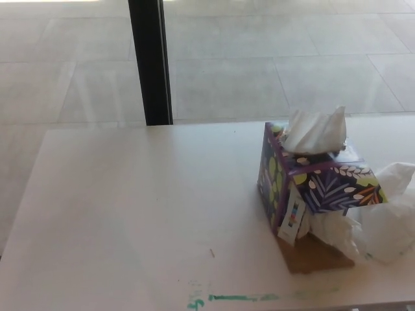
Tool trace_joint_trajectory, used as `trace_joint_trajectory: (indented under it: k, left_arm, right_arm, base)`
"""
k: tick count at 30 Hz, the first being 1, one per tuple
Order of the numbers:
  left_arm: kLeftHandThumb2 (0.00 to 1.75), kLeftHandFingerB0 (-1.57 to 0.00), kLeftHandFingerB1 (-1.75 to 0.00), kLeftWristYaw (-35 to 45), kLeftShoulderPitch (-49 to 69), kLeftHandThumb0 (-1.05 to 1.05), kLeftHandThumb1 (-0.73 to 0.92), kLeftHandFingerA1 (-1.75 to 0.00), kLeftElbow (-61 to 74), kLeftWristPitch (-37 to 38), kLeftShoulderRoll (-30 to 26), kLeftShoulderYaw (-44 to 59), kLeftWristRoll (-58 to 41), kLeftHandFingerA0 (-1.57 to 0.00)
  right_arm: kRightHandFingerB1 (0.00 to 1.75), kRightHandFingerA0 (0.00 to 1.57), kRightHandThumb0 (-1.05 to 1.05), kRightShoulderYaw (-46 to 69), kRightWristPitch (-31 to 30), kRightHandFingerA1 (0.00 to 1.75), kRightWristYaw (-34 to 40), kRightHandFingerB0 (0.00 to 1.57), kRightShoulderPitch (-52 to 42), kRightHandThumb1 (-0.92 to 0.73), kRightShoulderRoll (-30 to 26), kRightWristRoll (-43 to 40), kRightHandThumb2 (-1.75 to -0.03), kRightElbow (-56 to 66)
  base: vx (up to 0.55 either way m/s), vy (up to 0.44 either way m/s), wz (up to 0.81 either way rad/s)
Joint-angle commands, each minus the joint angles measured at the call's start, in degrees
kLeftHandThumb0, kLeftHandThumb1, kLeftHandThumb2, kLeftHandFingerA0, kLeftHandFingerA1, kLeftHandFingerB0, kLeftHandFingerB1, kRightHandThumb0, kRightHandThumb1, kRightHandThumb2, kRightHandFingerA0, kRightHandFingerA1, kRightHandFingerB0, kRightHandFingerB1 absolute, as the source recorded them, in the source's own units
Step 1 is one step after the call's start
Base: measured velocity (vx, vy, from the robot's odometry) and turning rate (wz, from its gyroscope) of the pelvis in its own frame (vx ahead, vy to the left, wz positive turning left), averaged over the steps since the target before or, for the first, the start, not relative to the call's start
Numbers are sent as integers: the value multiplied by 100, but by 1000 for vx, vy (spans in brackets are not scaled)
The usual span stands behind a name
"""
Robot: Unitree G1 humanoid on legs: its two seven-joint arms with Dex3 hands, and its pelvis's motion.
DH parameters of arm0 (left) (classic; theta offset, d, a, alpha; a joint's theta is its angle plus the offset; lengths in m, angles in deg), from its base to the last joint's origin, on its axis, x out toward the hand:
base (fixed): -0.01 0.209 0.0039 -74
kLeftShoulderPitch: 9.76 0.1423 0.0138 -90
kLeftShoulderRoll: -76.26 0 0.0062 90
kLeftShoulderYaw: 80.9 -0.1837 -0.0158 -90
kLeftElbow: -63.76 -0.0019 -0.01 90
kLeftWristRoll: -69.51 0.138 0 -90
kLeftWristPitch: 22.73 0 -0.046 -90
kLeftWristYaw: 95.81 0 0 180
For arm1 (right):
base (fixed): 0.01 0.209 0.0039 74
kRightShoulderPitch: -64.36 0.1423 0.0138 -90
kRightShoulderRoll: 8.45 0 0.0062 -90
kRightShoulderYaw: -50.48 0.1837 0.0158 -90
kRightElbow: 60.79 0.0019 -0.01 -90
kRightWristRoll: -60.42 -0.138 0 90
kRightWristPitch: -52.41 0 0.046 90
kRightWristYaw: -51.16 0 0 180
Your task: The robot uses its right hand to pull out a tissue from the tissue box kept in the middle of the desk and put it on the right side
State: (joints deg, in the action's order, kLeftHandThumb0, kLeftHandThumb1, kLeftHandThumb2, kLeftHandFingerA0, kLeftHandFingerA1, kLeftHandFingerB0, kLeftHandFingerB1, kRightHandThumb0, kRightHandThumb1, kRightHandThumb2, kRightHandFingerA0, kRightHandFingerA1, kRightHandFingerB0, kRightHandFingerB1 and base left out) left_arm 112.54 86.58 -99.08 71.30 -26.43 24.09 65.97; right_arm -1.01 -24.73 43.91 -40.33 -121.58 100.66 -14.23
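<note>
Table front edge: a green smear [237,298] runs along the near edge of the table [130,214]; a small dark speck [211,253] lies just behind it.
Hands: neither the right hand nor the left shows anywhere in the head view, so I cannot tell how the fingers are set — spread, pressed together or pinching.
Loose tissues: a crumpled white heap [382,223] lies on the table at the right of the box, touching its lower right side and running to the picture's right edge.
Brown card: a flat brown piece [318,256] sticks out from under the box toward the near edge.
Tissue box: a purple box with a leaf pattern [311,191] stands right of the table's middle, seeming tipped up on the card and heap.
Standing tissue: one white tissue [316,129] sticks up out of the top slot, free to be pinched.
Step in hand: tissue already lies on the right side, and another stands ready — this fits a pull just ended as well as one about to come.
Open room: the whole left and middle of the table is bare; right of the box there is little free surface before the edge.
Far edge: behind the table a black post [150,61] stands on a pale tiled floor [272,58].
</note>
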Motion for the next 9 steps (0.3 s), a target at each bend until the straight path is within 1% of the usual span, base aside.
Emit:
trace_joint_trajectory:
  k: [1, 2, 3, 4, 5, 6, 9]
  left_arm:
    - [67, -49, -42, -151, 117, -82, 88, -48, 0, 26, -162, -26, 36, -57]
    - [67, -48, -41, -137, 142, -82, 89, -47, 14, 33, -160, -49, 54, -55]
    - [67, -46, -40, -115, 142, -84, 89, -48, 7, 25, -165, -64, 66, -55]
    - [67, -46, -40, -88, 133, -84, 89, -48, -3, 14, -170, -74, 73, -55]
    - [66, -48, -41, -90, 121, -85, 89, -49, -15, 57, -159, -84, 85, -56]
    - [67, -49, -41, -118, 91, -86, 88, -49, -39, 47, -142, -85, 88, -57]
    - [67, -50, -41, -147, 72, -85, 88, -48, -68, 44, -117, -55, 58, -57]
  right_arm:
    - [89, 97, -47, 2167, -454, 106, 330, 72, 254, -46, 1368, -3425, -74, -1552]
    - [86, 94, -48, 2328, -833, 102, 195, 72, 332, -38, 1397, -3578, -95, -1424]
    - [87, 92, -48, 2382, -878, 99, 117, 75, 368, -36, 1401, -3632, -93, -1447]
    - [87, 92, -48, 2397, -796, 99, 84, 75, 394, -36, 1405, -3647, -93, -1517]
    - [86, 96, -49, 2363, -674, 101, 95, 75, 401, -37, 1376, -3587, -93, -1616]
    - [86, 97, -50, 2286, -621, 101, 127, 75, 399, -37, 1343, -3477, -93, -1668]
    - [87, 96, -50, 2294, -692, 98, 35, 79, 446, -38, 1299, -3452, -94, -1774]
  base:
    - [0, 0, 0]
    - [0, 0, 0]
    - [0, 0, 0]
    - [0, 0, 0]
    - [0, 0, 0]
    - [0, 0, 0]
    - [0, 0, 0]
